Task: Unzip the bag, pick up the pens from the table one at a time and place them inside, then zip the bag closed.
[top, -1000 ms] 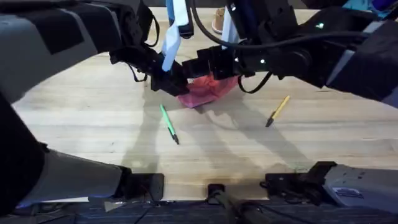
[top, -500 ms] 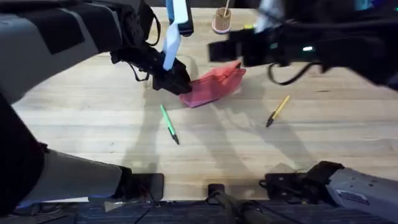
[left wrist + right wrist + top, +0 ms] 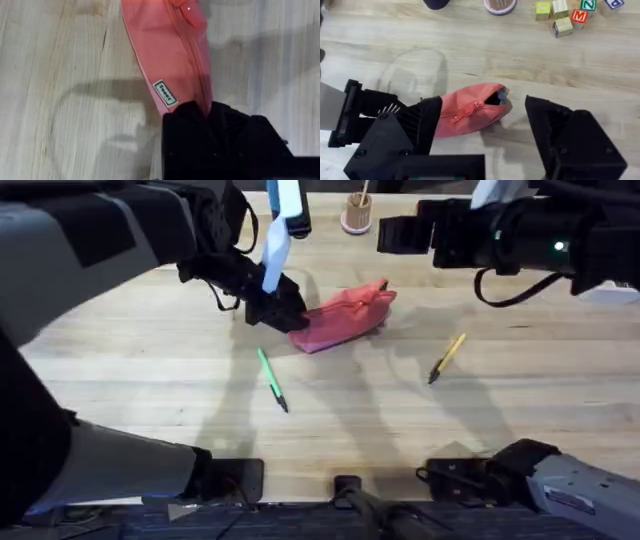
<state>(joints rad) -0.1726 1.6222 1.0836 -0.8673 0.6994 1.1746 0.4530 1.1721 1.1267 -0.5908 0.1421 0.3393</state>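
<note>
Nearest on the surface (image 3: 330, 430) lies the green pen (image 3: 272, 379), left of centre and slanting near-to-far, with the yellow pen (image 3: 446, 357) off to the right, a little farther back; both lie flat, well apart from each other and untouched. Beyond them, near the middle, sits the pink bag (image 3: 345, 318), lying crosswise. The left claw (image 3: 285, 310) is clenched on the bag's left end, and the left wrist view shows its dark fingers (image 3: 200, 125) clamped over the fabric where the zip line ends. In the right wrist view the bag's right end gapes a little, with a dark opening by the zip pull (image 3: 502, 94), so the zip looks at least partly undone, though how far it runs open along the top cannot be told. The right claw (image 3: 385, 234) hangs released, above and beyond the bag, touching nothing. Farther back stand a small round cup (image 3: 356, 214) and some lettered blocks (image 3: 563, 14). By this reading the unzipping step is still under way and more work on the zip comes next: the right arm would drop back onto the bag's right end, by the zip pull, while the left holds the bag steady
</note>
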